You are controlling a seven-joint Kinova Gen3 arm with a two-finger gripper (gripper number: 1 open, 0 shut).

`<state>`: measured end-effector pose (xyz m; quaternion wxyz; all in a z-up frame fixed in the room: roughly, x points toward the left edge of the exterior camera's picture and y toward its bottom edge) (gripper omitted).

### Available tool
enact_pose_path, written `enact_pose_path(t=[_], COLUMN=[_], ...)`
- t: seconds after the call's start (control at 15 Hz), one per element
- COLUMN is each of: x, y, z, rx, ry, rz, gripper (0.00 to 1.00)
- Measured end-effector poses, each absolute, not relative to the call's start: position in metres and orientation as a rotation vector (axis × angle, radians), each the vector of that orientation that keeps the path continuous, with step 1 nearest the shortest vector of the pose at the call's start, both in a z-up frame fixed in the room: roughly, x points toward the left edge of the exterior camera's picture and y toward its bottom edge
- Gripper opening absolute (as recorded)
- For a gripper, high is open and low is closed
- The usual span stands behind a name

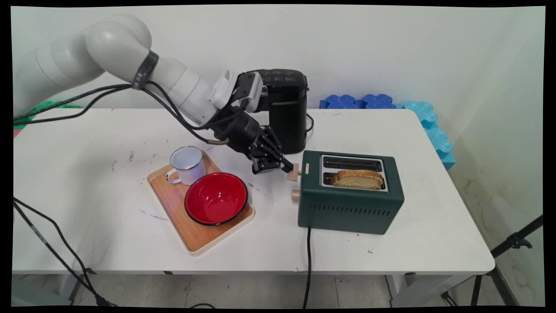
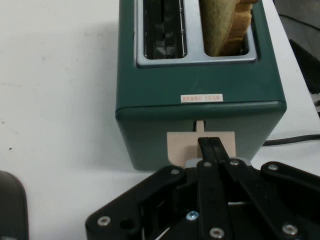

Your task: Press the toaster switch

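A dark green two-slot toaster [image 1: 350,204] [image 2: 200,90] stands right of the table's middle. A slice of toast [image 1: 359,178] [image 2: 225,25] sticks up from its near slot; the far slot holds nothing. My gripper [image 1: 287,167] [image 2: 210,145] is shut, its tips resting on top of the beige lever [image 1: 295,172] [image 2: 180,147] on the toaster's left end. A beige knob [image 1: 295,196] sits lower on that same end.
A wooden tray [image 1: 197,237] left of the toaster carries a red bowl [image 1: 216,198] and a white mug [image 1: 187,164]. A black coffee machine [image 1: 286,111] stands behind my hand. The toaster's black cord [image 1: 308,261] runs over the front edge. Blue foam blocks [image 1: 391,104] lie at the back right.
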<state>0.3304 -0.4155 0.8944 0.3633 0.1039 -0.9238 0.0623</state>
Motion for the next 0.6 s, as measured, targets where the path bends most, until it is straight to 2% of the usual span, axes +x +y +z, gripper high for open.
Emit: enact_pose_path(t=[0.6], x=[0.324], y=[-0.415], z=[0.877], rx=[0.279], ry=[-2.392], rz=[0.158], gripper=[0.0])
